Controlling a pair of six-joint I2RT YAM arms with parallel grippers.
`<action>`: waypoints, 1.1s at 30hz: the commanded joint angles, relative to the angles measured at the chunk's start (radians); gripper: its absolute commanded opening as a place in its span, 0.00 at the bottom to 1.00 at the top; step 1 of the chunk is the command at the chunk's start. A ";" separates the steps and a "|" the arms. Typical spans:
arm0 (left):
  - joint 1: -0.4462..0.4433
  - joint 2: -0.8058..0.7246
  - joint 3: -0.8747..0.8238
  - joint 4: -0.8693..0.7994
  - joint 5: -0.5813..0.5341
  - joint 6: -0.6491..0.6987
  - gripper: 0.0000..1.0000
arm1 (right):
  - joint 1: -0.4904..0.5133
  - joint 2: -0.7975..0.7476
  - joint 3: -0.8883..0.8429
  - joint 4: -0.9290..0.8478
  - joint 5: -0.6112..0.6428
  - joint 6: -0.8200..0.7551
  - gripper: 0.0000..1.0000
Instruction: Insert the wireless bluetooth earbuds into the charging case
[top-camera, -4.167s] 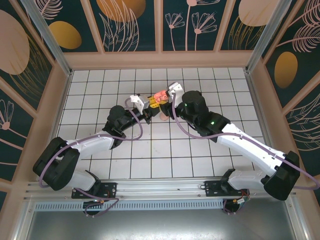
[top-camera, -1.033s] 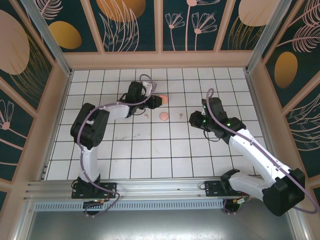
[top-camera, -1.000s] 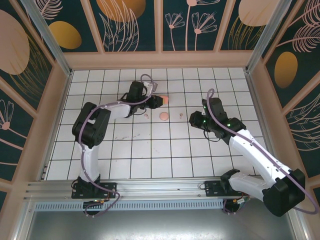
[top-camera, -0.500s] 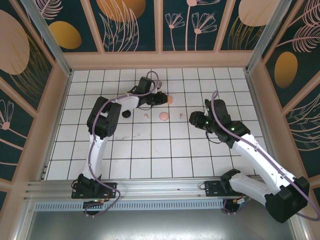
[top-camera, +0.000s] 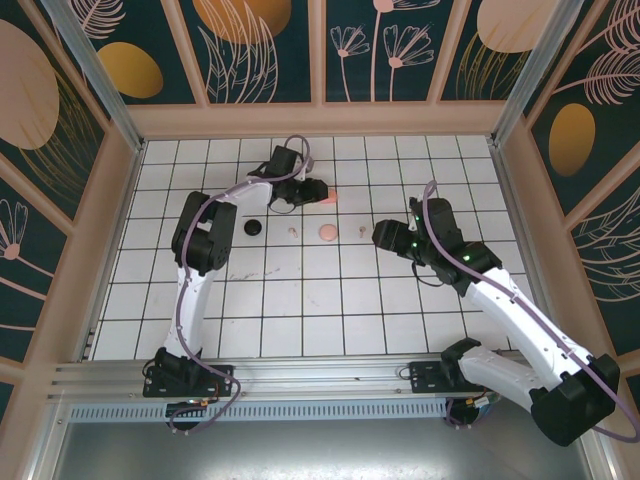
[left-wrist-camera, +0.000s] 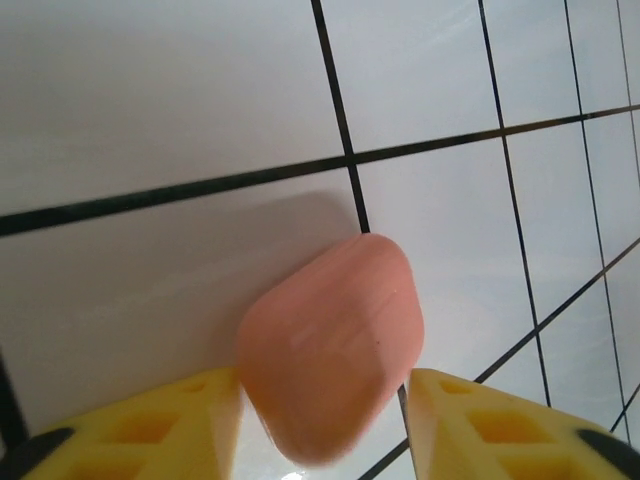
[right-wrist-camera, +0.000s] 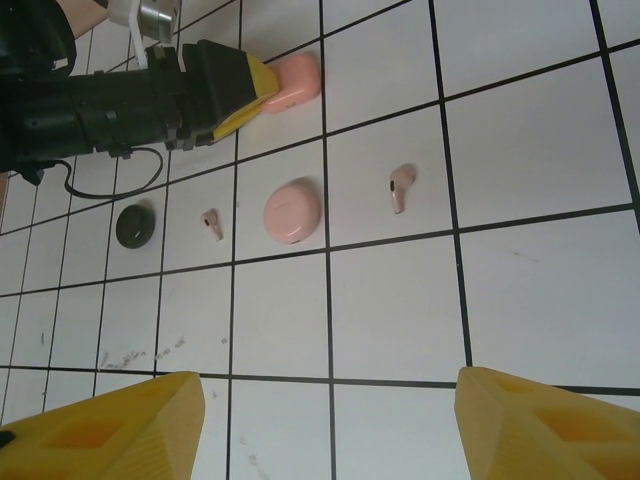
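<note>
White tiled table (top-camera: 300, 300) inside floral walls: coral case at far centre, pink buds loose.
We judge the step early, as no bud is seated. The left gripper (left-wrist-camera: 325, 388), its arm stretched far and wrist turned toward the right edge, brackets the closed coral case (left-wrist-camera: 330, 375); we cannot tell whether the fingers press it. The right gripper (right-wrist-camera: 328, 385) hangs wide and empty over mid-table, facing the pink round case (right-wrist-camera: 292, 211). A pale pink earbud (right-wrist-camera: 400, 187) lies just beside that case toward the right edge, and a second earbud (right-wrist-camera: 211, 222) toward the left. The next move probably calls for opening a case, then a fine pinch on one stem.
</note>
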 joint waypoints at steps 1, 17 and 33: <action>0.020 0.001 0.051 -0.086 -0.052 0.063 0.54 | -0.003 -0.002 0.037 -0.017 0.012 -0.003 0.69; 0.044 -0.397 -0.075 -0.036 -0.160 0.171 0.62 | 0.016 0.158 0.019 0.031 0.010 0.000 0.69; 0.045 -0.895 -0.603 0.332 -0.257 -0.020 0.99 | 0.128 0.641 0.351 -0.013 0.046 -0.114 0.68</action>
